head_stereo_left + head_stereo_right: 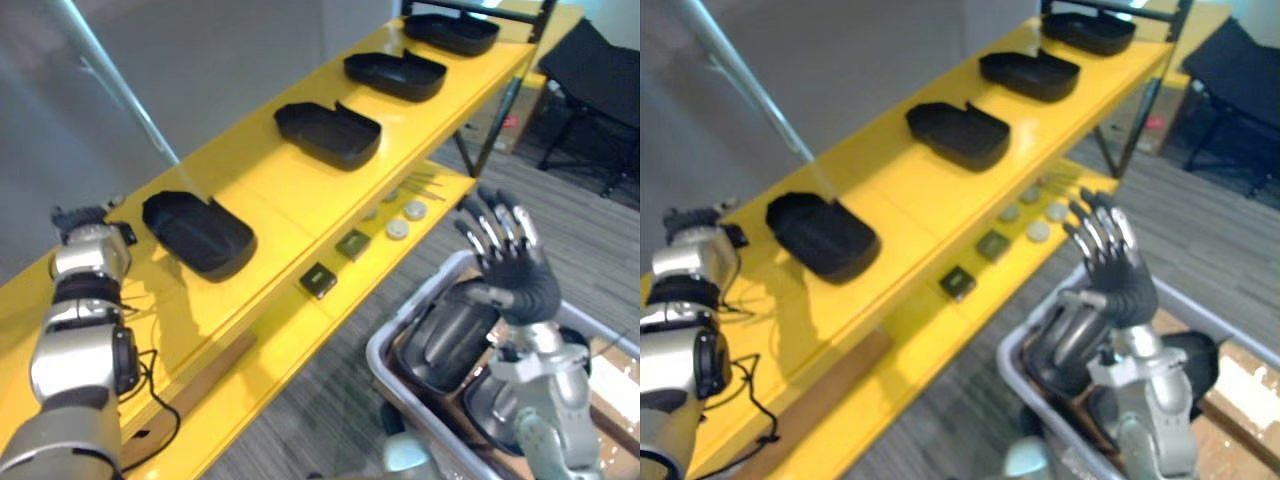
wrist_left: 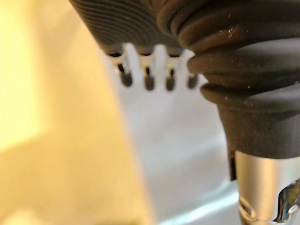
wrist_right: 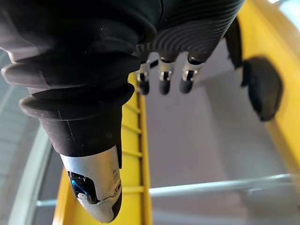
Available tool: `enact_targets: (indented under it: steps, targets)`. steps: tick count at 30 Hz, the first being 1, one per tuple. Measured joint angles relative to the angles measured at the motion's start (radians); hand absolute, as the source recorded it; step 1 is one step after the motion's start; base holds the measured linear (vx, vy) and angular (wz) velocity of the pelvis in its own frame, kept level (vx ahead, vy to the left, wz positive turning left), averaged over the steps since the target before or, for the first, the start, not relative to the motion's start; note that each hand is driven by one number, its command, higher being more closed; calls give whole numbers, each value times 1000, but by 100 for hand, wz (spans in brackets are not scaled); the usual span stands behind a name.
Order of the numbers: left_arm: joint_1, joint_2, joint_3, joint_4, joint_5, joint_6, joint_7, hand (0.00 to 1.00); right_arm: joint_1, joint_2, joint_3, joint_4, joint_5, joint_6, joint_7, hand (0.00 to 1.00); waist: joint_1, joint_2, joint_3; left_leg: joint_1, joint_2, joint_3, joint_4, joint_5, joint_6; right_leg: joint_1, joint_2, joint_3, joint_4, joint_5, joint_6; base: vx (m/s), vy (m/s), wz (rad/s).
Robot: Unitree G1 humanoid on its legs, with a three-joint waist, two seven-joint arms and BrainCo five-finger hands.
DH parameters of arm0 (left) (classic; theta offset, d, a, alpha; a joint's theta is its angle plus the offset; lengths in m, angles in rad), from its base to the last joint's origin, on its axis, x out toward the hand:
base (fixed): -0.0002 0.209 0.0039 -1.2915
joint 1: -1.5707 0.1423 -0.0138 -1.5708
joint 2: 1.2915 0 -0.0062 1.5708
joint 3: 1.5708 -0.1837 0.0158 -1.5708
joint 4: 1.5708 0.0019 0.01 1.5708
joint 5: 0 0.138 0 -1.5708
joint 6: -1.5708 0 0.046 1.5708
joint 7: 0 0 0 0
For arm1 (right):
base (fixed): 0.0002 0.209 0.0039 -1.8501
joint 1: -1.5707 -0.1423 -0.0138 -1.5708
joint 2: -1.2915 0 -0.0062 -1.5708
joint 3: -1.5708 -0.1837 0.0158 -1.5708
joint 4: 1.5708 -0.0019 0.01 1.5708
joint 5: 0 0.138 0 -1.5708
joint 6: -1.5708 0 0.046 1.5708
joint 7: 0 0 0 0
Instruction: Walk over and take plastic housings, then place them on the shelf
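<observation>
Four black plastic housings [image 1: 199,233] set on yellow two-tier shelf [image 1: 270,190]; more left in grey plastic bin [image 1: 400,320]. Right hand [image 1: 517,268] spread, empty; left hand [image 1: 88,240] relaxed, empty.

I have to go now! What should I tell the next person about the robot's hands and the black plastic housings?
Left hand: open, empty, over the near end of the yellow shelf, beside the nearest housing and not touching it.
Right hand: open, empty, raised above the grey bin.
Done: four black plastic housings sit in a row on the top shelf; three of them are further along.
Left: more housings in the bin. Take one, then place it on the shelf.
</observation>
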Motion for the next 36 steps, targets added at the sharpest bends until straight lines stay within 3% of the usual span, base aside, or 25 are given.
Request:
enact_targets:
  steps: [3, 4, 8, 10, 13, 15, 16, 18, 19, 25, 29, 32, 35, 36]
  targets:
    - [-48, 39, -21, -52, 50, -5, 41, 0, -20, 6, 35, 40, -1, 0, -63, 0, 15, 1, -1, -10, -1, -18, 0, 3, 1, 0, -4, -19, 0, 0, 0, -24, -26, 23]
    - [-56, 53, -25, -89, 52, -36, 71, 0, -21, 10, 55, 42, -20, 0, -96, 0, 34, 1, -3, -9, -1, -24, 0, 5, 2, 8, -5, -29, -1, 0, 0, -28, -32, 19]
    - [-9, 51, -24, -179, 91, -97, 149, 0, -32, 10, 72, 45, -98, 0, -135, 0, 51, -9, -20, -10, 0, -75, -1, 17, 5, 32, -10, -81, -1, 0, 0, -33, -32, 35]
    - [131, 51, 13, -353, 117, -163, 213, 0, -48, 13, 72, 80, -136, -3, -166, 0, 81, -15, -47, -10, 0, -95, -5, 21, 6, 39, -10, -100, -1, 0, 0, -46, -36, 24]
    - [296, 43, 117, -557, 125, -228, 250, 0, -48, 15, 62, 87, -137, -18, -188, 0, 90, -20, -57, -8, -3, -136, -6, 32, 10, 66, -16, -147, -1, 0, 0, -60, -26, 47]
    - [476, -26, 252, -791, 103, -312, 241, 0, -45, 25, 39, 87, -137, -19, -199, 0, 120, -26, -84, -12, -7, -164, -12, 42, 12, 74, -19, -177, -1, -1, 0, -76, -32, 41]
    - [627, -117, 327, -986, 60, -373, 202, 0, -40, 45, 5, 87, -138, -20, -201, 0, 145, -29, -98, -10, -11, -186, -14, 48, 13, 89, -21, -202, -2, -3, -3, -69, -31, 43]
    - [795, -226, 372, -1170, 37, -429, 160, 0, -33, 66, -27, 87, -140, -22, -199, 0, 168, -38, -119, -10, -17, -211, -26, 60, 16, 98, -27, -229, -3, -9, -8, -48, -13, 31]
    - [1191, -540, 418, -1512, -7, -782, -38, 0, -28, 129, -117, 74, -216, -59, -113, 0, 218, -124, -137, 6, 16, -210, -72, 93, -13, 137, -12, -326, -2, -60, -9, -15, -4, 11]
    - [1198, -544, 418, -1469, -7, -787, -38, 0, -16, 133, -119, 75, -214, -64, -111, 0, 218, -118, -120, 5, 15, -212, -68, 93, -13, 136, -18, -326, 1, -60, -9, 0, 0, 0]
    - [1222, -622, 426, -1285, -10, -787, 10, 0, 2, 189, -169, 108, -132, -84, -82, 0, 217, -107, -22, -57, 16, -227, 20, 71, -5, 50, -45, -308, 172, -122, -13, -90, 16, 7]
    - [1247, -684, 423, -1104, -43, -787, 132, 0, 36, 231, -193, 133, -86, -104, -88, 0, 216, -133, 68, -138, 18, -283, 146, 14, -3, 9, -72, -337, 290, -191, -10, -123, -16, 37]
    - [1270, -731, 429, -895, -60, -787, 264, 0, 33, 235, -196, 134, -56, -140, -91, 0, 234, -144, 95, -222, 22, -317, 193, 3, -10, -48, -78, -362, 330, -219, -13, -87, -41, 45]
    - [1274, -743, 438, -808, -89, -786, 336, 0, 23, 234, -209, 134, -52, -145, -90, 0, 247, -146, 107, -253, 30, -319, 205, 3, -10, -64, -76, -373, 329, -219, -12, 1, -36, 28]
